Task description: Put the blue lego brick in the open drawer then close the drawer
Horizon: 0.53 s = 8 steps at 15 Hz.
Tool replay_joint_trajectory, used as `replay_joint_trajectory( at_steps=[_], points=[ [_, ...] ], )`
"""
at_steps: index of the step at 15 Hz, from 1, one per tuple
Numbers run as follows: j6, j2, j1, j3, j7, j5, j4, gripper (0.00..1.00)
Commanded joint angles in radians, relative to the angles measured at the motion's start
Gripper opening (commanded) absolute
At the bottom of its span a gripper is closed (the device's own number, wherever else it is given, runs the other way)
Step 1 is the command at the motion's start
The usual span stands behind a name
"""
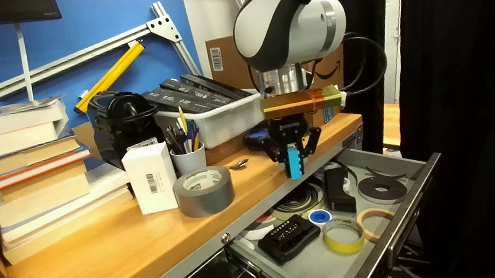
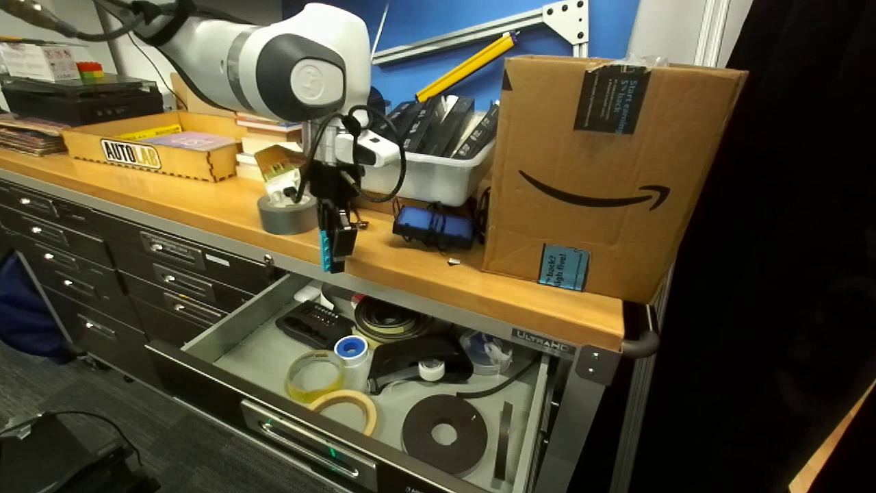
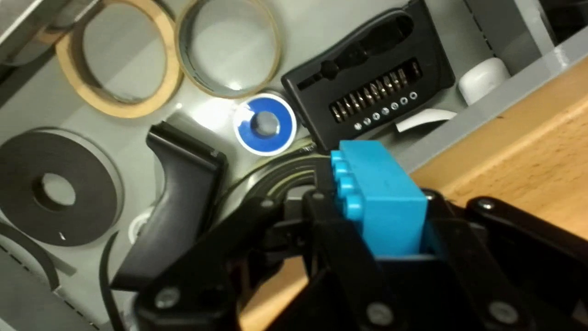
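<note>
I have the blue lego brick point(image 3: 382, 195) pinched in the hand point(image 1: 295, 168), long axis upright, raised near the back of the open drawer point(image 1: 315, 274), so I'd likely shift toward its front before lowering.

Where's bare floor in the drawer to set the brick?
Biggest patch in the open drawer: between bit case, yellow tape roll, drawer front and the side wall nearest the case. Smaller: among tan tape ring, dark flat roll and black dispenser. Crowded: toward the back, with bit case, coil and dispenser packed together.
</note>
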Motion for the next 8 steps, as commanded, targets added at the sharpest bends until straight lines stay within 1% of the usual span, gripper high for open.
replay_joint_trajectory(
  at_steps=[1,2,3,4,6,7,8],
  points=[
    [0.017,-0.087,-0.025,-0.020,0.030,-0.009,-0.130,0.07],
    [0.041,-0.080,-0.032,-0.023,0.033,-0.009,-0.156,0.07],
    [0.042,-0.069,-0.039,-0.026,0.022,0.003,-0.169,0.54],
    [0.048,-0.060,-0.046,-0.029,0.010,0.014,-0.183,0.54],
    [0.045,-0.078,-0.059,-0.037,-0.004,0.020,-0.215,0.68],
    [0.034,-0.096,-0.068,-0.044,-0.006,0.011,-0.229,0.77],
    [0.026,-0.114,-0.078,-0.053,-0.002,-0.001,-0.244,0.84]
  ],
)
